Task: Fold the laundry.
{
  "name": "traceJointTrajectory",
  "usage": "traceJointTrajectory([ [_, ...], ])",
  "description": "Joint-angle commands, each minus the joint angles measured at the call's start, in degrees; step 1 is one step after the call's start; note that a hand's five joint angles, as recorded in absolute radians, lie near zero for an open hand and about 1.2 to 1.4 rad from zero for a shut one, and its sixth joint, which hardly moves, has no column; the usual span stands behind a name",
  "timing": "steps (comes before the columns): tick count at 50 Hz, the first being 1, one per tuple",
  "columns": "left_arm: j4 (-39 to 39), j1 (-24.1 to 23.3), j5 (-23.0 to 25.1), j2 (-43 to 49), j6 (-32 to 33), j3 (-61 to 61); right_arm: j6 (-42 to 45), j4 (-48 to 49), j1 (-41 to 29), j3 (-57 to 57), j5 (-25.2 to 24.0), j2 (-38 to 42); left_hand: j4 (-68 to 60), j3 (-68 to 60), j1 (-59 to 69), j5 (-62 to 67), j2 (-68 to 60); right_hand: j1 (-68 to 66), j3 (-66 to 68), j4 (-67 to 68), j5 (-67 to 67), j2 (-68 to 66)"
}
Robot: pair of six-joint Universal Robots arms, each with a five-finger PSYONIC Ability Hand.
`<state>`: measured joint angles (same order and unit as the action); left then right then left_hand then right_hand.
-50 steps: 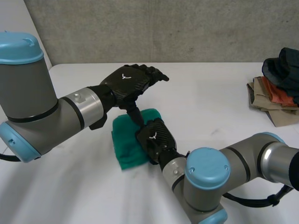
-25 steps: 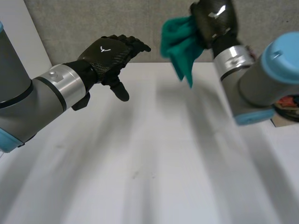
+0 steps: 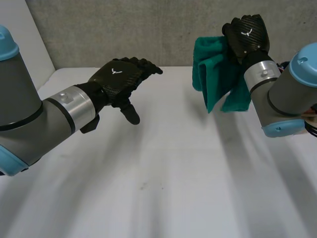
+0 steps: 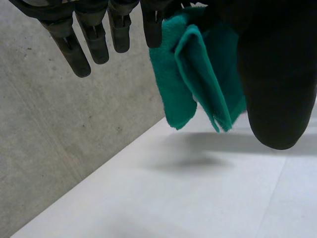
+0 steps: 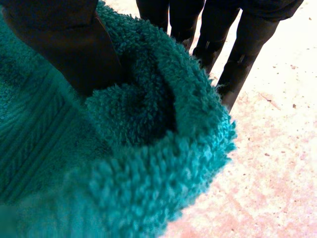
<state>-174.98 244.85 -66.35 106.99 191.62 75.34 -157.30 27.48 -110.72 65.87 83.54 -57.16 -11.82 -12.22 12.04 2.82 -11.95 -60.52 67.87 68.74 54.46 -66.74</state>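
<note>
We see the right robot hand (image 3: 246,35) clamped on the green towel (image 3: 215,74), which hangs in doubled layers above the table (image 3: 163,178). Left robot hand (image 3: 119,79) empty, fingers relaxed. We judge folding mostly done; setting down remains.

You face a white desk (image 3: 163,188) that runs back to a rough grey concrete wall (image 3: 124,29).
</note>
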Motion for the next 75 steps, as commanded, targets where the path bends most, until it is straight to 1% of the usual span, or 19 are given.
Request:
traceJointTrajectory([
  [1,-0.01,0.01,0.0,0.15,-0.02,0.51,-0.63,0.72,1.37,-7.67,-0.13,1.96,-2.6,-2.2,2.38,1.6,-2.47,-19.48,12.13,11.26,15.54,-13.26],
  [7,-0.01,-0.08,0.0,0.24,-0.02,0.69,-5.9,3.45,7.7,-9.01,-0.74,0.82,-2.6,-2.2,2.38,1.6,-2.47,-19.48,12.13,11.26,15.54,-13.26],
  [14,-0.1,-0.69,-0.09,0.41,-0.02,0.77,-16.89,6.69,20.08,-7.78,-5.66,0.46,-2.76,-2.37,2.55,1.77,-2.64,-19.48,12.13,11.26,15.54,-13.26],
  [17,-0.1,-1.48,-0.18,0.5,0.07,0.86,-19.97,13.19,28.16,-5.67,-9.17,3.44,-2.93,-2.54,2.72,1.93,-2.81,-19.48,12.13,11.26,15.54,-13.26],
  [21,-0.1,-2.89,-0.18,0.94,0.07,1.21,-20.32,21.45,36.08,-3.47,-17.07,10.21,-2.93,-2.54,2.72,1.94,-2.81,-19.48,12.13,11.26,15.54,-13.26],
  [22,-0.1,-3.15,-0.18,0.94,0.16,1.39,-20.15,24.52,38.18,-2.86,-20.83,13.53,-2.93,-2.54,2.72,1.94,-2.81,-19.48,12.13,11.26,15.54,-13.26],
  [26,-0.1,-3.77,-0.18,0.94,0.16,2.09,-19.71,29.55,42.33,-0.4,-27.8,18.65,-3.1,-2.71,2.88,2.1,-2.98,-19.48,12.13,11.26,15.54,-13.26],
  [31,-0.1,-4.21,-0.18,0.85,0.25,2.09,-19.1,32.37,45.76,3.03,-30.01,18.92,-3.43,-3.04,3.22,2.44,-3.31,-19.48,12.13,11.26,15.54,-13.26],
  [38,-0.1,-4.65,-0.27,0.33,0.33,1.83,-19.01,35.53,45.85,6.46,-32.29,16.46,-3.44,-3.04,3.22,2.44,-3.31,-19.48,12.13,11.26,15.54,-13.26],
  [45,-0.1,-6.84,-0.44,-0.9,0.33,1.48,-18.92,36.06,45.85,9.1,-31.59,12.43,-3.44,-3.04,3.22,2.44,-3.31,-18.21,10.86,9.99,14.27,-11.98],
  [46,-0.1,-7.02,-0.53,-1.16,0.33,1.48,-18.83,35.8,45.85,9.53,-31.59,11.64,-3.44,-3.04,3.22,2.44,-3.31,-6.87,-0.48,-1.35,2.93,-0.65],
  [47,-0.1,-7.11,-0.71,-1.43,0.33,1.48,-18.57,34.93,45.85,10.84,-31.59,10.24,-3.44,-3.04,3.22,2.44,-3.31,11.56,-18.91,-19.78,-15.5,17.79],
  [49,-0.02,-7.46,-0.88,-2.13,0.25,1.39,-18.13,33.52,45.76,12.17,-31.5,8.65,-3.44,-3.04,3.22,2.44,-3.31,27.31,-34.67,-35.53,-31.26,33.54],
  [51,-0.1,-7.99,-0.88,-2.66,0.16,1.39,-17.51,30.1,45.85,13.75,-31.15,5.84,-3.27,-2.87,3.05,2.27,-3.14,49.36,-56.71,-57.58,-53.3,55.58],
  [61,-0.1,-10.45,-0.97,-3.71,0.16,1.56,-13.48,8.31,47.34,14.11,-30.8,-3.66,-3.27,-2.87,3.05,2.27,-3.14,50.52,-57.87,-58.74,-54.46,56.74],
  [65,-0.1,-10.8,-0.97,-5.12,-0.02,1.83,-10.05,-0.66,50.59,12.62,-28.79,-7.08,-3.27,-2.87,3.05,2.27,-3.14,50.52,-57.87,-58.74,-54.46,56.74],
  [69,-0.1,-10.98,-0.88,-6.53,-0.19,2.01,-6.45,-10.06,53.14,8.14,-20.89,-9.55,-2.93,-2.54,2.72,1.94,-2.81,50.52,-57.87,-58.74,-54.46,56.74],
  [70,-0.1,-10.98,-0.88,-6.88,-0.28,2.01,-4.96,-13.47,53.5,5.87,-16.87,-10.07,-2.93,-2.54,2.72,1.94,-2.81,50.52,-57.87,-58.74,-54.46,56.74],
  [75,-0.19,-11.85,-0.8,-9.42,-0.63,1.92,0.58,-18.43,52.97,0.67,-7.08,-12.71,-2.6,-2.2,2.38,1.6,-2.47,50.52,-57.87,-58.74,-54.46,56.74],
])
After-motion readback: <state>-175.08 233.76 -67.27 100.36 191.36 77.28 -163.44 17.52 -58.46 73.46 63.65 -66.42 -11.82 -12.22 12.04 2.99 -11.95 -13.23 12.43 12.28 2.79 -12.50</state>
